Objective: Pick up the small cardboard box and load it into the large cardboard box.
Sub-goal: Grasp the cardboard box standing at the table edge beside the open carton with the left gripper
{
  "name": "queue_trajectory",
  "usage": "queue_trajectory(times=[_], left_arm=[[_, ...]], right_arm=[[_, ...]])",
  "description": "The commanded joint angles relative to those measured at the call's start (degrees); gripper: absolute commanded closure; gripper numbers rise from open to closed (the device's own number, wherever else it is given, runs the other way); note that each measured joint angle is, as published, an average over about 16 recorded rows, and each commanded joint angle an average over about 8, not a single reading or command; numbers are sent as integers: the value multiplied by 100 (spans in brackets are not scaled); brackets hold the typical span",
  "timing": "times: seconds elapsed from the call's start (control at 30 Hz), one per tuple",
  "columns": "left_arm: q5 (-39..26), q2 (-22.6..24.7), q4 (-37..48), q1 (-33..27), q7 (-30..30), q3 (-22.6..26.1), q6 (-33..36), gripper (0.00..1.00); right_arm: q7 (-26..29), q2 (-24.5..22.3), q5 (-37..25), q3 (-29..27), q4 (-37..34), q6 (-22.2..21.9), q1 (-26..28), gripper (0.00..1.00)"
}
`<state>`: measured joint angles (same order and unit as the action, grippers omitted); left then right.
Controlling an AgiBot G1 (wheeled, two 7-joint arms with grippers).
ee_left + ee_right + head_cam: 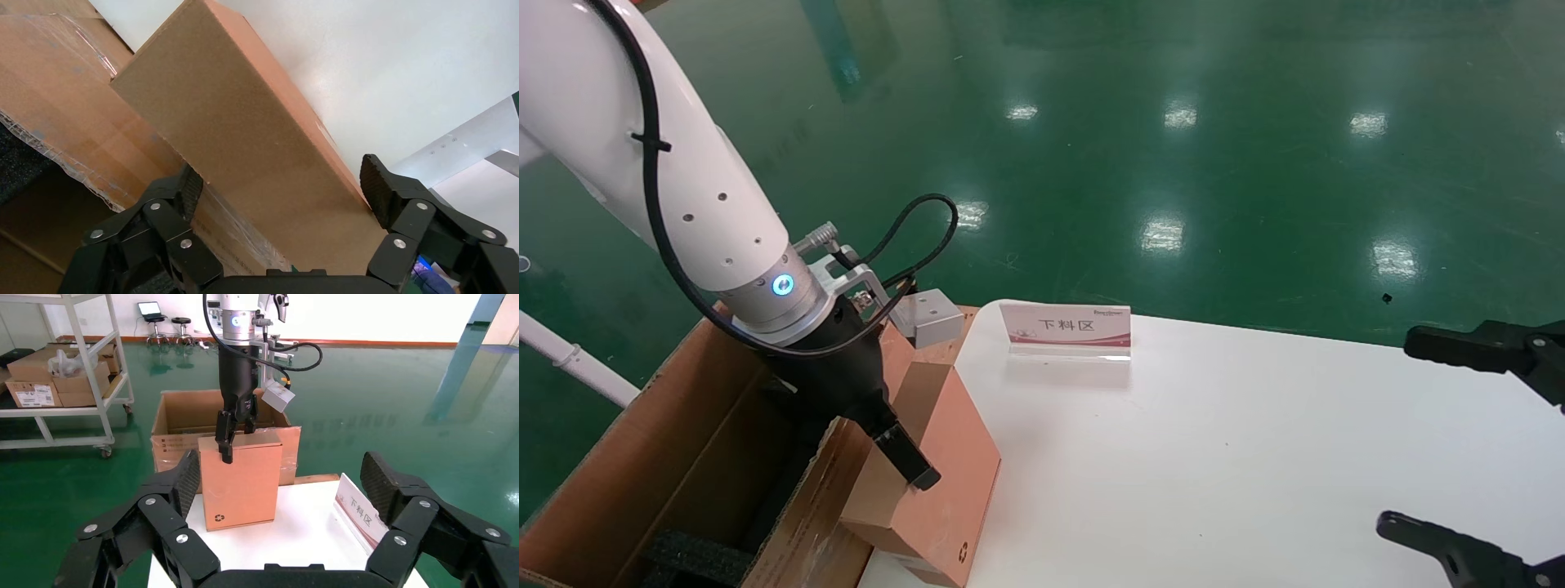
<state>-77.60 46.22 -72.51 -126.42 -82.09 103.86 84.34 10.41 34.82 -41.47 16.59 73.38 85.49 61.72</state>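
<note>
The small cardboard box (952, 457) is pinkish-brown with a recycling mark. It stands upright on the white table's left edge, beside the large cardboard box (682, 457). It also shows in the left wrist view (245, 141) and the right wrist view (242, 478). My left gripper (903, 461) is open and straddles the small box's top edge, one pad by each face (283, 184). One finger lies over the near face and the other is hidden behind it. My right gripper (1442, 441) is open and empty over the table's right side.
A white and red sign (1065, 328) stands at the table's far edge. Black foam (695, 555) lies inside the large box, whose taped flap (55, 104) leans against the small box. A shelving cart (61, 373) with cartons stands on the green floor.
</note>
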Motion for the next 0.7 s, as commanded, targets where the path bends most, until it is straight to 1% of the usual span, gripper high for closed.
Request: queue_trajectory(times=[0.03, 0.7], left_arm=[[0, -1, -2, -1, -1, 0, 1, 100], [-3, -4, -10, -7, -6, -2, 5, 100]], right_arm=[[0, 0, 0, 0, 0, 0, 0, 100], [0, 0, 0, 0, 0, 0, 0, 100]])
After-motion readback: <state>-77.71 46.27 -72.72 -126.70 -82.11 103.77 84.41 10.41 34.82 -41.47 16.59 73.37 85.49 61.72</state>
